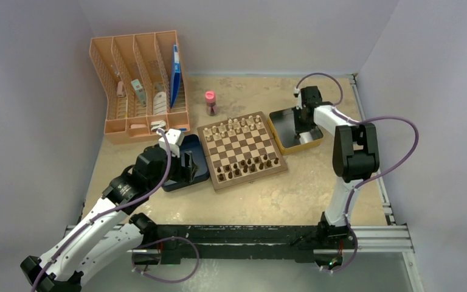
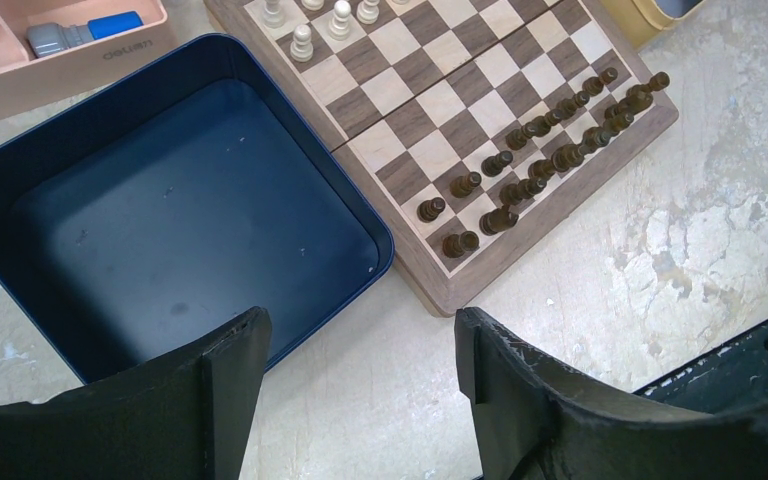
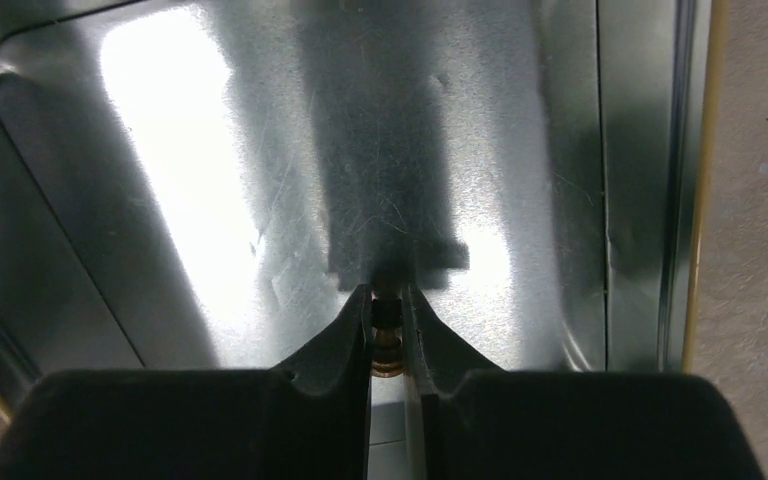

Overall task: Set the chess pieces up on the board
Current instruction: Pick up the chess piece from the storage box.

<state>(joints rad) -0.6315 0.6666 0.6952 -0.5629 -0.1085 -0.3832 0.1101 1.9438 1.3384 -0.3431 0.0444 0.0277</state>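
Dark brown turned-wood chess piece (image 3: 387, 322), long axis running along the fingers, is pinched in the right gripper (image 3: 388, 296) inside a shiny scratched metal tin (image 3: 210, 180) right of the checkered board (image 1: 243, 149). The left gripper (image 2: 360, 332) gapes empty by the blue box (image 2: 160, 220).

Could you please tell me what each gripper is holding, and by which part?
The right gripper pinches a dark chess piece between its fingertips, though which part is unclear; the left gripper holds nothing.
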